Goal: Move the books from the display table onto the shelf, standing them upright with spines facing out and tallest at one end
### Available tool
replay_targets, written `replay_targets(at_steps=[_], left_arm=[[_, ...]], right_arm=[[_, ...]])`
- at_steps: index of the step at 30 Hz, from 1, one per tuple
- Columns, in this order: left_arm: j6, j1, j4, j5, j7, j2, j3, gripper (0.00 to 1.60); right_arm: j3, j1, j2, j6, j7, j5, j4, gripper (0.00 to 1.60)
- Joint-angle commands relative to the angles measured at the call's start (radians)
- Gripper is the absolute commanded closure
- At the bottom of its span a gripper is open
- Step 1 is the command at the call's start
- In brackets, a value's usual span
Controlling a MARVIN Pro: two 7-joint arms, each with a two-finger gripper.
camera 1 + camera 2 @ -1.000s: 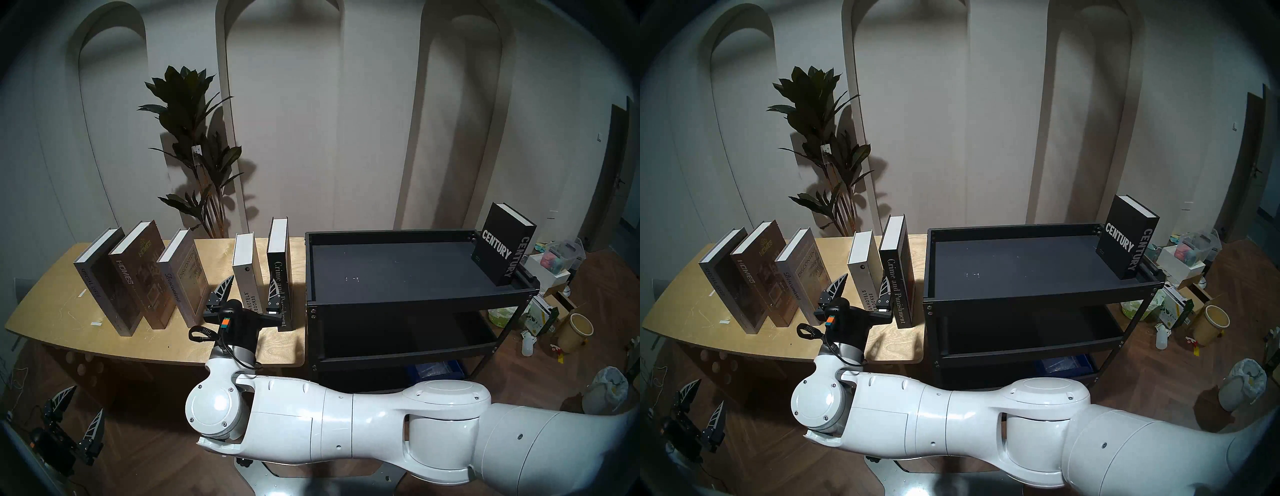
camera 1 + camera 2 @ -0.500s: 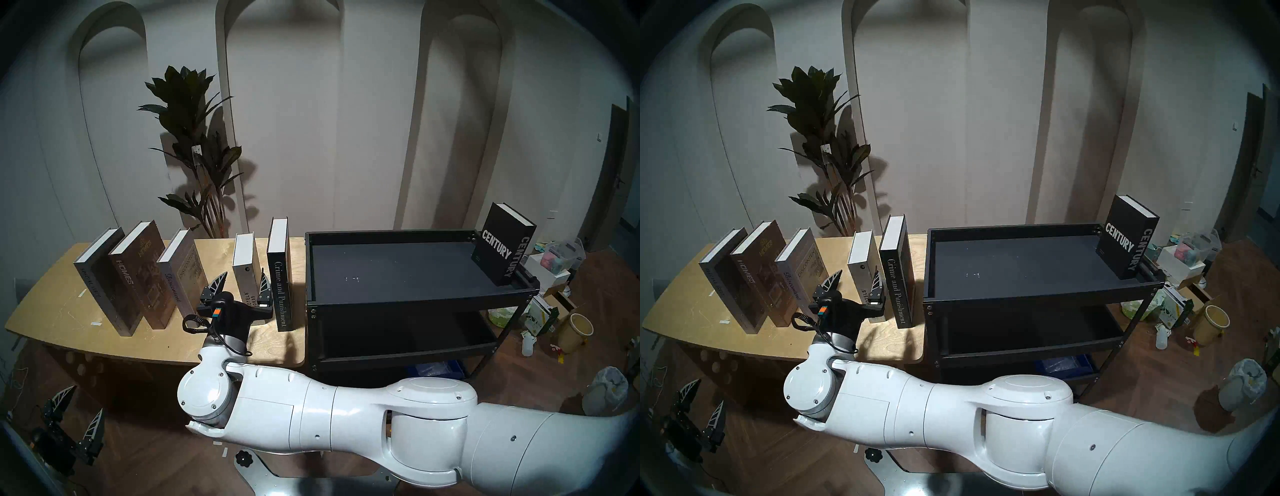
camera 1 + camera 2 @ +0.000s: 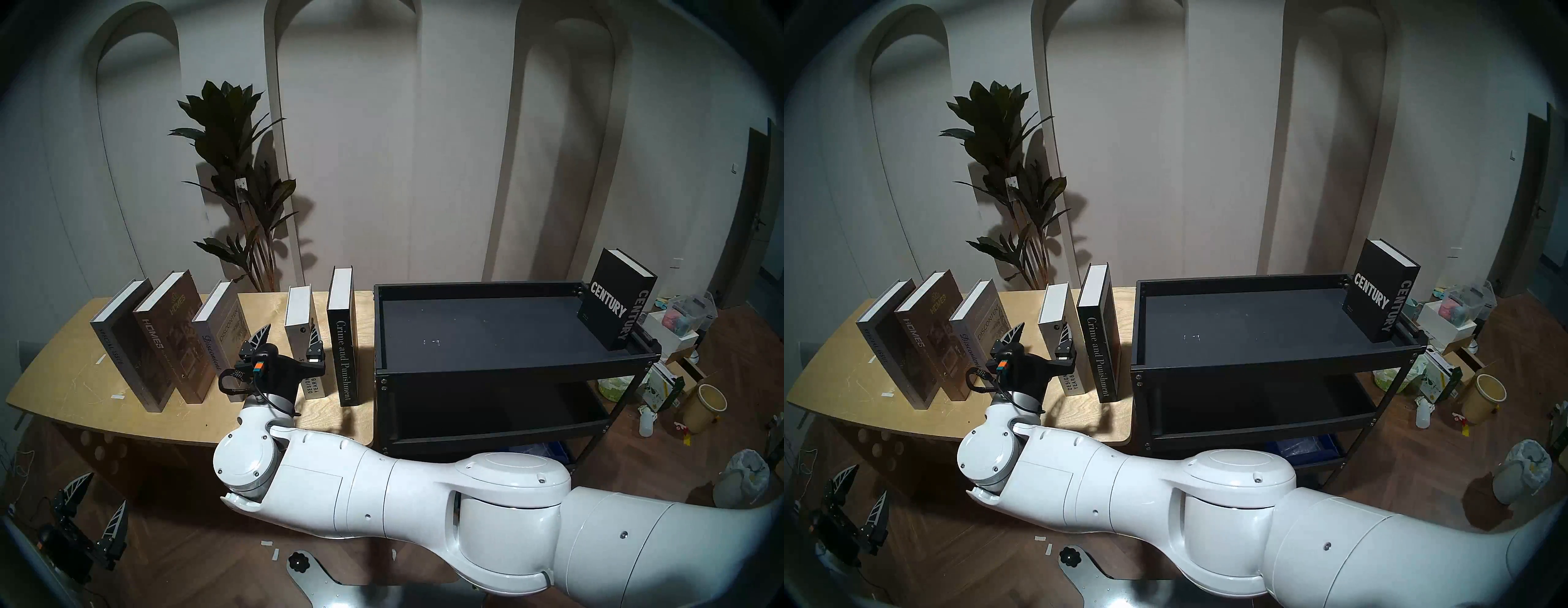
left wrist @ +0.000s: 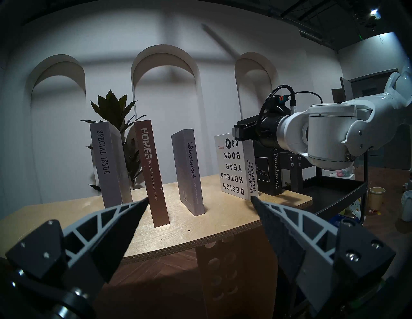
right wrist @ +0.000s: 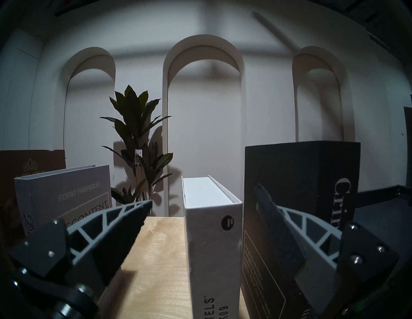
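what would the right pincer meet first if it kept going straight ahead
Likely the white book: it stands between the open fingers of the right pincer, so its spine would reach the palm first. How far off is unclear.

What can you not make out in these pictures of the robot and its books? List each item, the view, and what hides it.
- Design Hotels Yearbook: head views, right gripper covers its mid spine.
- Crime and Punishment: left wrist view, the right arm hides its upper half.
- Homes: right wrist view, cut by the edge and behind Discontent.
- Shelf bottom tier: head views, arm blocks it.
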Motion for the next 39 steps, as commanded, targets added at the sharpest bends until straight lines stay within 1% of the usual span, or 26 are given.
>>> replay_targets(at_steps=[1, 3, 8, 11, 14, 15, 16, 27, 28, 29, 30, 31, 35, 36, 39], left_arm=[[-0.009, 0.012, -0.003, -0.015, -0.055, 0.016, 0.004, 0.0], [-0.013, 0.015, -0.003, -0.019, -0.053, 0.02, 0.007, 0.0], [-0.017, 0.019, -0.002, -0.023, -0.051, 0.024, 0.011, 0.0], [-0.022, 0.023, -0.002, -0.028, -0.048, 0.029, 0.016, 0.0], [-0.025, 0.027, -0.002, -0.031, -0.044, 0.032, 0.019, 0.0], [-0.025, 0.027, -0.002, -0.031, -0.044, 0.032, 0.019, 0.0], [-0.027, 0.029, -0.003, -0.031, -0.039, 0.033, 0.021, 0.0], [-0.034, 0.039, -0.008, -0.029, -0.016, 0.04, 0.03, 0.0], [-0.035, 0.04, -0.008, -0.029, -0.014, 0.04, 0.031, 0.0], [-0.035, 0.04, -0.009, -0.029, -0.013, 0.041, 0.031, 0.0], [-0.036, 0.041, -0.009, -0.029, -0.012, 0.042, 0.032, 0.0], [-0.037, 0.042, -0.009, -0.029, -0.011, 0.042, 0.032, 0.0], [-0.04, 0.045, -0.009, -0.031, -0.009, 0.045, 0.035, 0.0], [-0.041, 0.045, -0.009, -0.032, -0.008, 0.046, 0.036, 0.0], [-0.042, 0.047, -0.01, -0.031, -0.003, 0.047, 0.038, 0.0]], right_arm=[[0.015, 0.041, -0.044, -0.025, 0.031, -0.003, 0.041, 0.0], [0.019, 0.044, -0.057, -0.037, 0.046, 0.003, 0.077, 0.0], [0.026, 0.047, -0.074, -0.05, 0.067, 0.012, 0.122, 0.0], [0.035, 0.048, -0.096, -0.069, 0.099, 0.026, 0.187, 0.0], [0.037, 0.053, -0.097, -0.084, 0.123, 0.039, 0.235, 0.0], [0.037, 0.053, -0.097, -0.084, 0.123, 0.039, 0.235, 0.0], [0.034, 0.061, -0.097, -0.086, 0.141, 0.057, 0.256, 0.0], [0.036, 0.072, -0.097, -0.087, 0.189, 0.082, 0.276, 0.0], [0.035, 0.073, -0.097, -0.09, 0.194, 0.084, 0.275, 0.16], [0.034, 0.073, -0.097, -0.089, 0.194, 0.086, 0.274, 1.17], [0.033, 0.074, -0.097, -0.094, 0.198, 0.089, 0.272, 1.46], [0.032, 0.074, -0.097, -0.092, 0.197, 0.088, 0.27, 1.6], [0.027, 0.071, -0.097, -0.099, 0.199, 0.093, 0.264, 1.6], [0.016, 0.077, -0.097, -0.103, 0.198, 0.103, 0.262, 1.6], [0.02, 0.072, -0.097, -0.115, 0.184, 0.09, 0.239, 1.6]])
